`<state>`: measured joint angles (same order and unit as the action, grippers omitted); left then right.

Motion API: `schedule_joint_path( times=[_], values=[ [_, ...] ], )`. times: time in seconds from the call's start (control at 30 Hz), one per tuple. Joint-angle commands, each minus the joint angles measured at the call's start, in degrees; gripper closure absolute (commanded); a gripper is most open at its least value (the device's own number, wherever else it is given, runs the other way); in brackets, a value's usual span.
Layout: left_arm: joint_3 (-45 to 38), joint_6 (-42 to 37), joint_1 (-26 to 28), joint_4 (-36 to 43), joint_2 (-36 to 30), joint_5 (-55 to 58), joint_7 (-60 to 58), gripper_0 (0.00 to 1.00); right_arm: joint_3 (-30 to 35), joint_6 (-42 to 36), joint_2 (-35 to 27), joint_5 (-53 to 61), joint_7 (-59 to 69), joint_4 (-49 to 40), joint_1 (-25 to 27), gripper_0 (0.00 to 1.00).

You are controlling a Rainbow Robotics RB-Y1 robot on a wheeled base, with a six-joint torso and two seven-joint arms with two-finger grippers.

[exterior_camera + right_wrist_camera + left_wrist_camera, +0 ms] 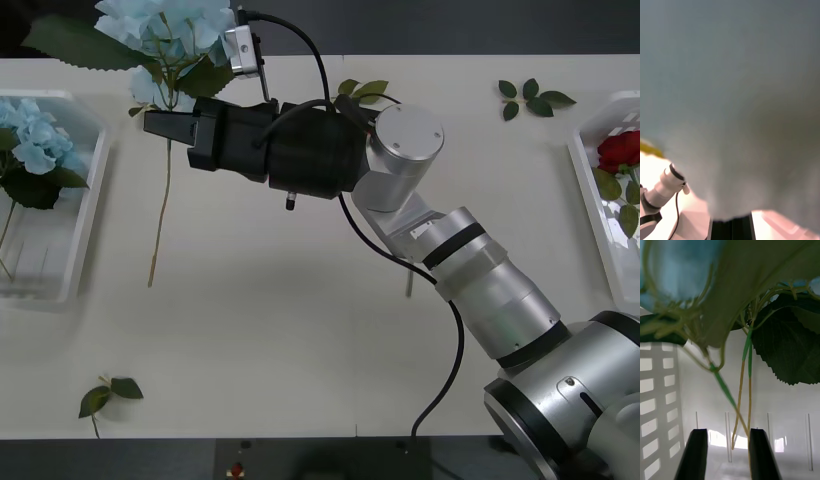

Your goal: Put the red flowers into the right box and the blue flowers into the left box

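Right gripper (165,125) sits upper left of the front frame, arm stretched across the table (300,330) from lower right, black fingers closed on the stem of a blue flower (165,30) just under the bloom; bloom is at the top edge, stem trails down toward frame centre-left. Right wrist view is mostly blue-grey blur, bloom likely right at the lens, fingers together at the bottom. Left box (85,200) is at the left edge just beside the held stem, already has blue flowers (35,140) in it. Left gripper (727,435) hangs over a white ribbed tray floor, fingers apart, thin stems and a big leaf (790,348) dangling in front of it, gripping nothing as far as I can judge. Right box (590,180) at the right edge holds a red flower (620,150). Leaf sprigs (530,98) lie loose, ignore them. Step in hand looks like handing blue to the left gripper: hold it still until the left fingers close on the stem, then with the left arm line the long stem up with the box length so it doesn't hang over the edge, lower before letting go
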<state>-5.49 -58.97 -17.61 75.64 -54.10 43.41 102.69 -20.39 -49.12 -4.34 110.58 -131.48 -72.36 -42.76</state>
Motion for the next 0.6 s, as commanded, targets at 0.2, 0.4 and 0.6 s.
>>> schedule_joint_path(
  times=[0.2, 0.4, 0.6],
  values=[
    [-2.6, -1.67, -2.6, 2.15, -1.27, 1.77, 5.85, 0.0, 1.23, -2.21, 0.21, 1.3, -2.03, -0.86, -1.45, 1.0],
    [-8.31, -13.63, -2.6, 3.46, -1.27, 10.38, 14.9, 0.0, 1.67, -2.12, 0.21, 1.48, -2.21, -0.86, -1.54, 1.0],
    [-14.03, -24.35, -2.51, 3.9, -1.27, 20.05, 22.29, 0.0, 1.67, -2.03, -0.4, 2.09, -2.47, -0.86, -1.45, 1.0]
  ],
)
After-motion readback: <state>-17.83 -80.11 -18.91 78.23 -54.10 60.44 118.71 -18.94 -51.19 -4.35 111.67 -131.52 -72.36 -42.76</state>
